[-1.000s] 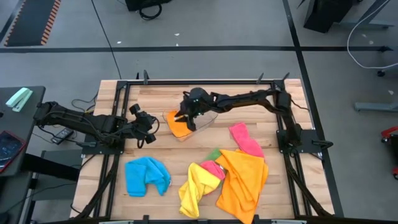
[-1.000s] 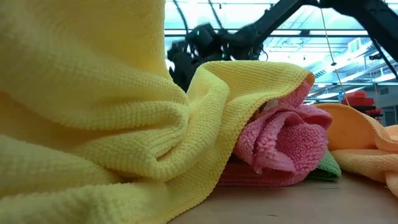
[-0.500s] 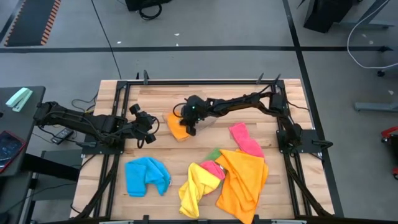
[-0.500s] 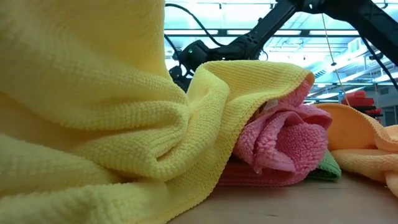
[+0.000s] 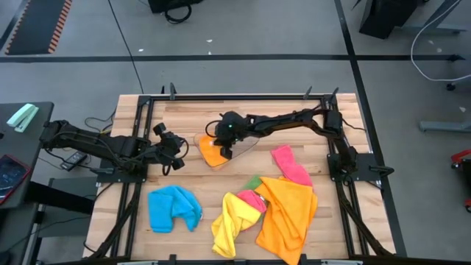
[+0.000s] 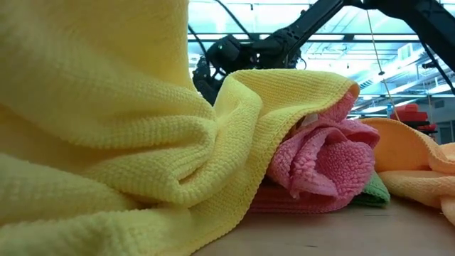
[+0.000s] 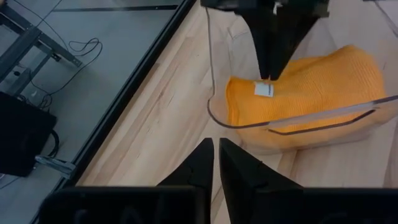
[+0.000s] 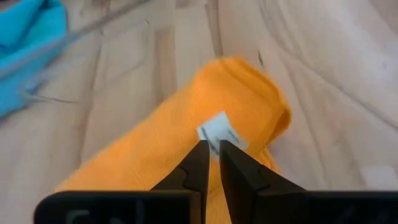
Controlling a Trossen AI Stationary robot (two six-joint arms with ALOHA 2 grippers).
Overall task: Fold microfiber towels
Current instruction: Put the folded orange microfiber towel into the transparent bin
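Grey shop floor surrounds a wooden worktop (image 5: 184,118) framed in black rail. A folded orange towel (image 5: 212,151) lies in a clear tub (image 5: 243,144) near the middle of the far half. The right claw (image 5: 225,151) sits over it, fingers nearly pressed together, tips at the white label (image 8: 219,132); the left wrist view shows the same tips meeting the cloth at that label (image 7: 263,90). Whether any fabric is actually pinched cannot be told. The left claw (image 5: 177,163) waits just beside the tub, pressed together, holding nothing. Unfolded stock sits nearer the front edge: a blue towel (image 5: 174,207), a yellow towel (image 5: 231,221), a big orange towel (image 5: 287,213), a pink towel (image 5: 291,165), and a green scrap (image 6: 374,190) under the heap. Judgement: step in hand is seating the folded piece in the tub. To do it well, keep the tips low and square on the fold, release without snagging the label or the loops, and lift straight up so the fold does not spring open or drag over the rim. Risk: a tug on the label would undo the fold.
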